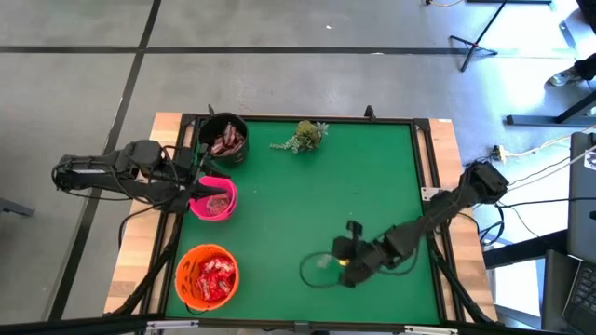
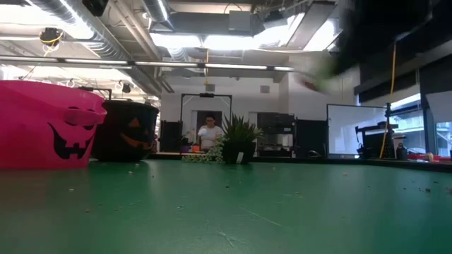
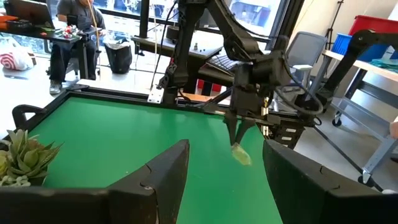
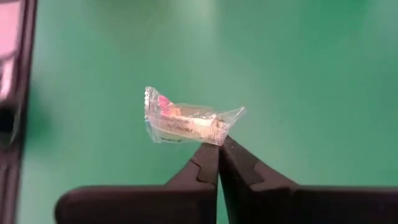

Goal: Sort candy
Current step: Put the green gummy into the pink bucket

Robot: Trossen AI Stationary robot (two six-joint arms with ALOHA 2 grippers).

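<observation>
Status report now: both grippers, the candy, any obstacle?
Right gripper shut on clear-wrapped candy, lifted. Left gripper open over pink bowl. Nothing in the way.

A green worktop [image 1: 372, 186] is being shown. Red candy [image 1: 216, 275] is being displayed in an orange bowl [image 1: 185, 265], brown-maroon candy [image 1: 226, 142] in a black bowl [image 1: 212, 126]. A pink bowl [image 2: 35, 120] is being marked by a black jack-o'-lantern face. A clear wrapper [image 4: 186, 121] with a pink spot is being shown.
</observation>
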